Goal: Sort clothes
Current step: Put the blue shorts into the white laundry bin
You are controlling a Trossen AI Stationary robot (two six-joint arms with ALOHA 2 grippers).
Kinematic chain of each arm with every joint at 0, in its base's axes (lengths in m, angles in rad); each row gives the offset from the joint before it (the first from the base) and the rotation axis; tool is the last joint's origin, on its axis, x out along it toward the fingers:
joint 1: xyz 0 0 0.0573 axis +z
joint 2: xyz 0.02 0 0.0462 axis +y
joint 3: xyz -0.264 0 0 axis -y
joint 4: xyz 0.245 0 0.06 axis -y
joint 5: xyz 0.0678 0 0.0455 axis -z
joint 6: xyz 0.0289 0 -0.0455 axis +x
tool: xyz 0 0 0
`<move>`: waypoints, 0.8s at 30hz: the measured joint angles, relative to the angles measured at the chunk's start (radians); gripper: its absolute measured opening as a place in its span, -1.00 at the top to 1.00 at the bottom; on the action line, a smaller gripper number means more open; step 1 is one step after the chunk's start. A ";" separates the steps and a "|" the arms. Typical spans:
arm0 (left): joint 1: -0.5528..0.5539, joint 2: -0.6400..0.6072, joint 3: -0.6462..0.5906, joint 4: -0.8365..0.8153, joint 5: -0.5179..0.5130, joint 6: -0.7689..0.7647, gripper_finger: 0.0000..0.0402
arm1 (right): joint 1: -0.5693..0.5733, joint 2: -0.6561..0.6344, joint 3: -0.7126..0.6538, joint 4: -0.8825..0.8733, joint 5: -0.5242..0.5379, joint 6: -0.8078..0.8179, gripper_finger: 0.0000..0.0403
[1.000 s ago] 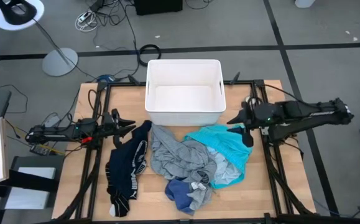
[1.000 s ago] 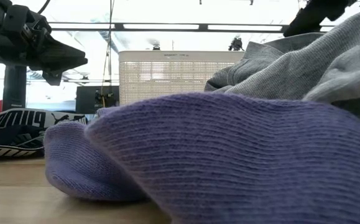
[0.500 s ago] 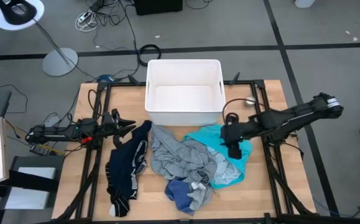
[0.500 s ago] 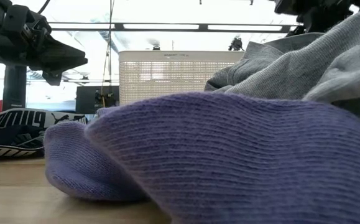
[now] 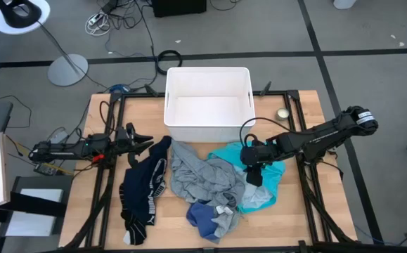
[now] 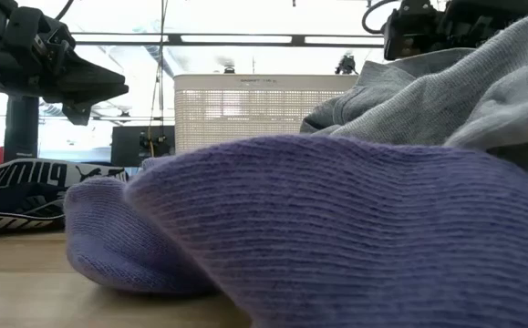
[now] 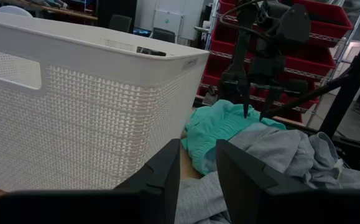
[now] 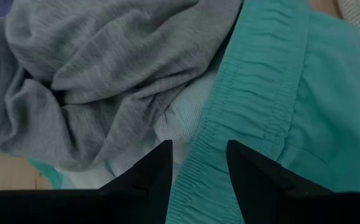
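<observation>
Grey carpet tiles and loose cables surround the wooden desk (image 5: 298, 211), and on it the clothes sit heaped in front of the white rectangular plastic bin (image 5: 208, 103). Over on the right, the right gripper (image 5: 254, 176) hangs directly above the turquoise elastic-waisted garment (image 5: 263, 160), pointing down at it, its two dark fingers (image 8: 143, 177) spread with a clear gap, and through that gap you can see the gathered turquoise waistband where it meets the pile. Nothing is between those fingers; whether the tips touch the cloth I cannot tell. Just beside the turquoise piece, toward the middle of the desk, lies the crumpled grey knit shirt (image 5: 203, 176), overlapping the turquoise edge. At the near edge of the heap a blue-purple ribbed sock (image 5: 202, 213) pokes out from under the grey, and it fills the low view. Off to the left, the black-navy garment with white lettering (image 5: 142, 193) stretches toward the desk's front edge. The left gripper (image 5: 145, 139) waits at the desk's left side, just beside the top of that navy piece, its fingers (image 7: 161, 180) parted a little and holding nothing.
</observation>
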 joint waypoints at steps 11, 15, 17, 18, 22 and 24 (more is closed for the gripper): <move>0.000 0.000 0.000 0.000 0.000 0.000 0.46 | 0.017 0.105 0.000 -0.030 0.068 0.033 0.24; 0.000 0.000 0.000 0.000 0.000 0.000 0.46 | 0.014 0.133 0.000 -0.088 0.150 0.034 0.24; 0.000 0.000 0.000 0.000 0.000 0.000 0.46 | 0.007 0.146 0.000 -0.110 0.187 0.034 0.24; 0.000 0.000 0.000 0.000 0.000 0.000 0.46 | 0.002 0.152 0.000 -0.109 0.204 0.034 0.24; 0.000 0.000 0.000 0.000 0.000 0.000 0.46 | -0.019 0.176 0.000 -0.100 0.196 0.022 0.35; 0.000 0.000 0.000 -0.001 0.000 0.000 0.46 | -0.025 0.182 0.000 -0.102 0.190 0.011 0.56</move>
